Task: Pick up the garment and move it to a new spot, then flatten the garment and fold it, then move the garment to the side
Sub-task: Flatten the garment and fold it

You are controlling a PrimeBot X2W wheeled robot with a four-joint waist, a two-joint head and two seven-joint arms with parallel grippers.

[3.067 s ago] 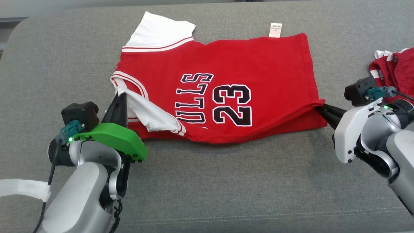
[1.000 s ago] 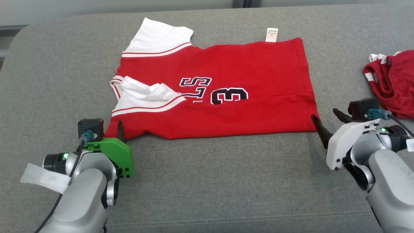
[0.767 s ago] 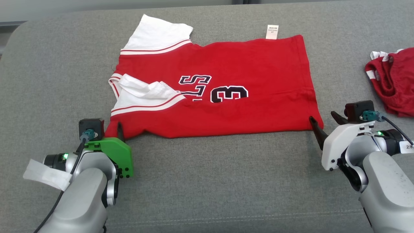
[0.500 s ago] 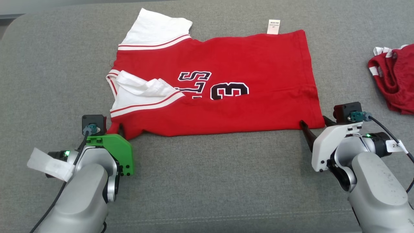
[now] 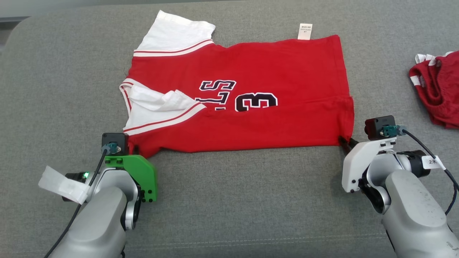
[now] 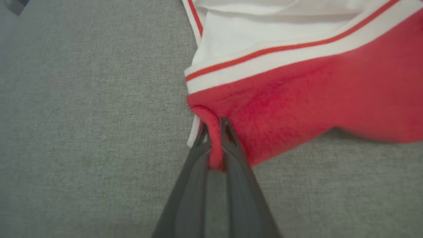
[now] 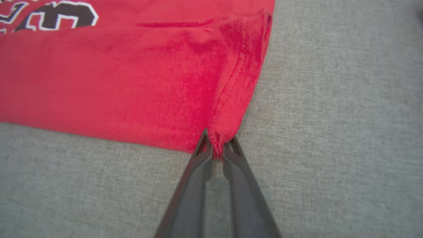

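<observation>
The garment [image 5: 251,68] is a red jersey with white sleeves and black lettering, lying folded once on the grey cushion [image 5: 229,200]. My left gripper [image 5: 129,147] is shut on its near left corner; the left wrist view shows a red fold [image 6: 214,145] pinched between the two dark fingers [image 6: 238,172]. My right gripper [image 5: 345,140] is shut on the near right corner, where the hem [image 7: 224,132] bunches between the closed fingers [image 7: 241,178]. A white sleeve [image 5: 157,107] lies folded over the jersey's left front.
A second red garment [image 5: 437,93] lies crumpled at the right edge of the cushion. A white label [image 5: 305,31] sticks out past the jersey's far edge. Grey fabric stretches in front of the jersey, between my two arms.
Both grippers went from open beside the jersey's near corners to shut on them. The near right corner is now bunched up. The camera shifted slightly.
</observation>
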